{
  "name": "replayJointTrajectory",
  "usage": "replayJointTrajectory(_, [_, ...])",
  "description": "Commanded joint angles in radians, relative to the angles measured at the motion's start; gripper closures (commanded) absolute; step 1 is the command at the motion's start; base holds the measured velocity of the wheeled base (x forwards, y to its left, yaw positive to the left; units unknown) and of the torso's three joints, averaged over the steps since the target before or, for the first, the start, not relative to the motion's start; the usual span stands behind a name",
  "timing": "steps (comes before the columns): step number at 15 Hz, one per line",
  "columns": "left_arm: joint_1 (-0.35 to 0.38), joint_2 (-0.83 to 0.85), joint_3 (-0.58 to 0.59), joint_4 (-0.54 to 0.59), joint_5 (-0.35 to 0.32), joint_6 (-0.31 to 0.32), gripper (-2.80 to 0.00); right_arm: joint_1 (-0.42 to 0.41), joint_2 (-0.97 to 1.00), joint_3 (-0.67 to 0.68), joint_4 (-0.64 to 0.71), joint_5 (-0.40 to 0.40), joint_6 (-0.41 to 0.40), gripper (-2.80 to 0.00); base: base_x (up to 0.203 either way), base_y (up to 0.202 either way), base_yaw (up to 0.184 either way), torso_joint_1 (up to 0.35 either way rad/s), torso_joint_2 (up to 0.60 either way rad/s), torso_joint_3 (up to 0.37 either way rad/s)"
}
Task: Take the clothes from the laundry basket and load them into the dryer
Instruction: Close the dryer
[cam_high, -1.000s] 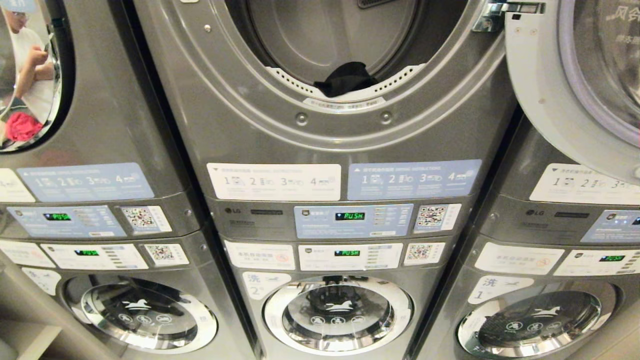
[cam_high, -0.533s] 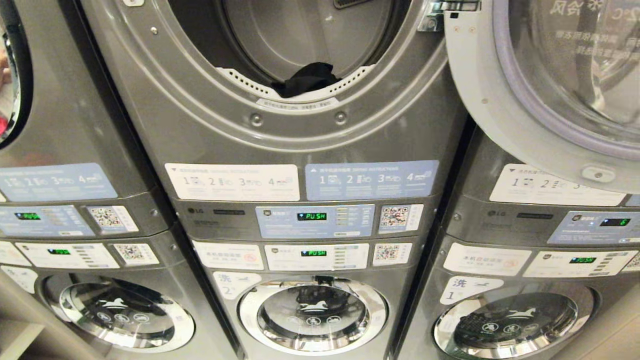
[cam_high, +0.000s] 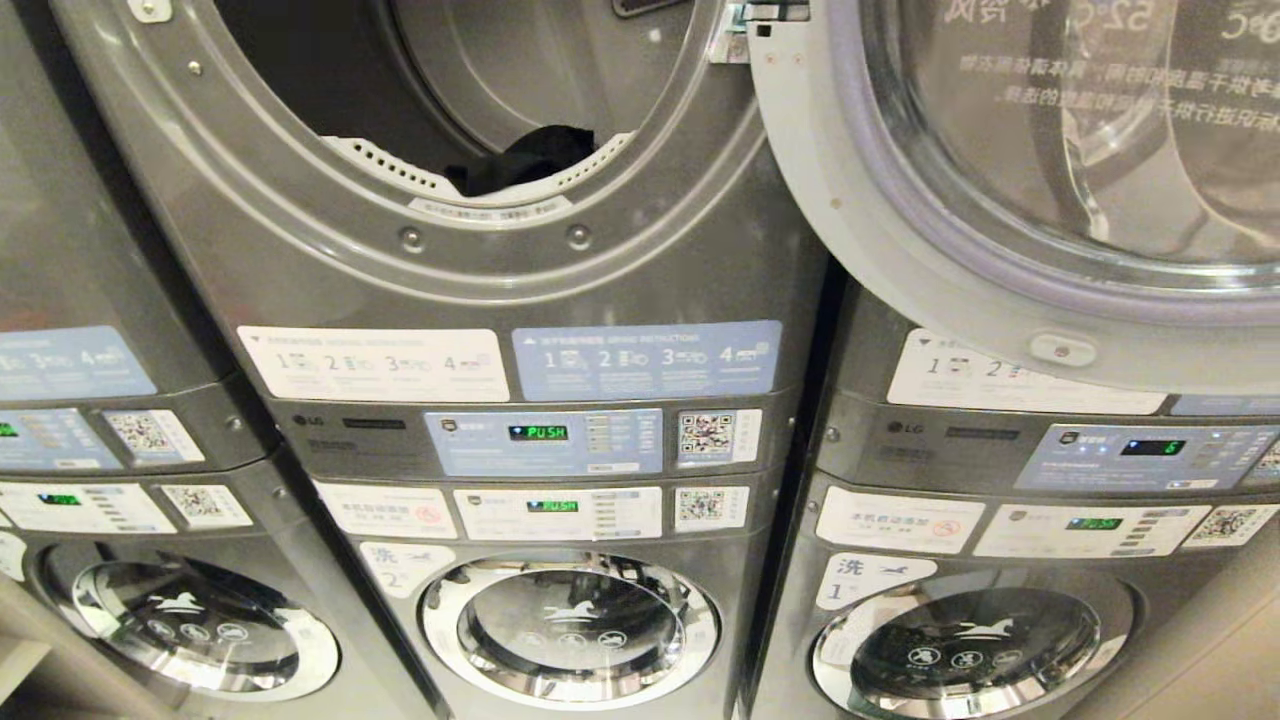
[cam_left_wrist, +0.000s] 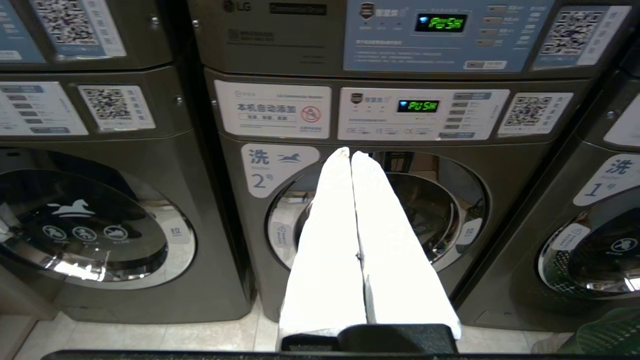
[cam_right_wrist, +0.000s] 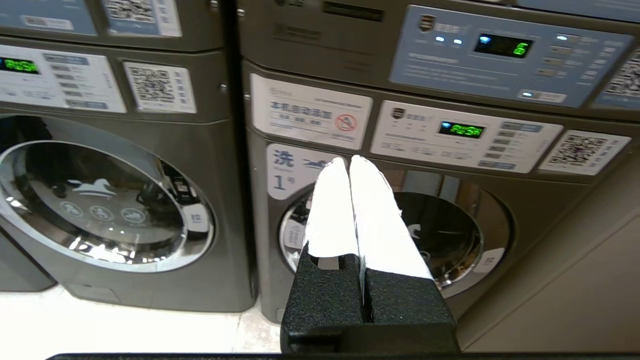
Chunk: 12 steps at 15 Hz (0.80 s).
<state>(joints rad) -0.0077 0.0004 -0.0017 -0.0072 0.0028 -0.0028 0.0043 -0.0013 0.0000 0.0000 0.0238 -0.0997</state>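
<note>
The open dryer (cam_high: 480, 270) fills the upper left of the head view, stacked above a washer. A black garment (cam_high: 525, 160) lies on the lip of its drum. Its round door (cam_high: 820, 200) stands swung out to the right. Neither arm shows in the head view. My left gripper (cam_left_wrist: 350, 152) is shut and empty, level with washer number 2 (cam_left_wrist: 450, 220). My right gripper (cam_right_wrist: 348, 160) is shut and empty before washer number 1 (cam_right_wrist: 465, 240). A green latticed edge (cam_left_wrist: 610, 332) shows low by the floor; I cannot tell if it is the laundry basket.
Stacked grey machines stand side by side, with control panels (cam_high: 545, 440) showing green "PUSH". The machine on the right (cam_high: 1000, 450) sits partly behind the open door. Pale tiled floor (cam_right_wrist: 115, 325) runs in front of the washers.
The whole head view has shifted left, so the camera has moved sideways to the right; the open door now takes up more of the picture. Nothing in the scene itself has moved.
</note>
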Motion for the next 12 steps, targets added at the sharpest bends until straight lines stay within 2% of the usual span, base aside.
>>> replayJointTrajectory(1, [0.0, 0.0, 0.0, 0.0, 0.0, 0.0, 0.0, 0.0, 0.0, 0.0, 0.0, 0.001, -0.003, 0.0, 0.0, -0.196, 0.003, 0.006, 0.01, 0.004])
replayJointTrajectory(12, [0.0, 0.0, 0.0, 0.001, 0.0, -0.002, 0.0, 0.0, 0.0, 0.0, -0.002, -0.002, 0.035, 0.0, -0.009, -0.193, 0.003, 0.003, 0.0, 0.002])
